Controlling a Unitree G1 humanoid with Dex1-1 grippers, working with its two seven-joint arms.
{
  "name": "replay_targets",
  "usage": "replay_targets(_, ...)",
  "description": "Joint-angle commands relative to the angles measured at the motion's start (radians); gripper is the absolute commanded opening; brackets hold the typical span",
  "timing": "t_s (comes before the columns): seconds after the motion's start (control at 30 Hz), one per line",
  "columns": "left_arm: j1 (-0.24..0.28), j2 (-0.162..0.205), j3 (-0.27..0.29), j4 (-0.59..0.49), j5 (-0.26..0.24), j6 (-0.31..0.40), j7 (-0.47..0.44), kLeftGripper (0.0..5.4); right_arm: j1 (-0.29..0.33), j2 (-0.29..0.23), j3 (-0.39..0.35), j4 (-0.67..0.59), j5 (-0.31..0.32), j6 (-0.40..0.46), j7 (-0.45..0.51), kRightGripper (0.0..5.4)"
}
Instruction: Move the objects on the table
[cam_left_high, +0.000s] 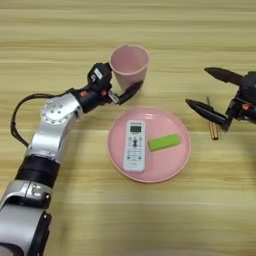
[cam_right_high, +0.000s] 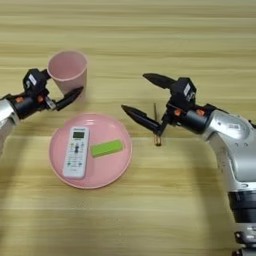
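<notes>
Left hand (cam_left_high: 119, 85) clamped on pink cup (cam_left_high: 129, 65), cup upright above worktop (cam_left_high: 60, 45) just beyond plate (cam_left_high: 177, 160). Guessing placing step; next, let go. Green block (cam_left_high: 164, 142) on plate. Right hand (cam_right_high: 142, 97) wide open, empty.

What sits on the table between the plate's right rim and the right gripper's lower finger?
A thin brown stick lies there on the table, just right of the plate, under the open right gripper. The right eye view shows it best.
</notes>
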Motion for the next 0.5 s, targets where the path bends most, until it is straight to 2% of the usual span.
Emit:
replay_targets(0.03, -0.082, -0.014, 0.059, 0.123, 0.025, 0.041, 0.14, 4.06, -0.084, 0.059, -0.023, 0.1, -0.051, -0.017, -0.136, 5.4)
replay_targets(0.13, -0.103, -0.029, 0.069, 0.172, 0.029, 0.049, 0.182, 4.06, -0.142, 0.106, -0.045, 0.186, -0.081, -0.033, -0.252, 5.4)
replay_targets(0.27, -0.118, -0.05, 0.061, 0.228, 0.047, 0.067, 0.228, 4.06, -0.191, 0.146, -0.061, 0.271, -0.121, -0.074, -0.361, 5.4)
replay_targets(0.43, -0.101, -0.071, 0.04, 0.242, 0.062, 0.109, 0.22, 4.06, -0.218, 0.182, -0.063, 0.377, -0.184, -0.155, -0.466, 5.4)
replay_targets(0.5, -0.094, -0.075, 0.031, 0.253, 0.075, 0.128, 0.227, 4.06, -0.23, 0.194, -0.06, 0.456, -0.228, -0.211, -0.518, 5.4)
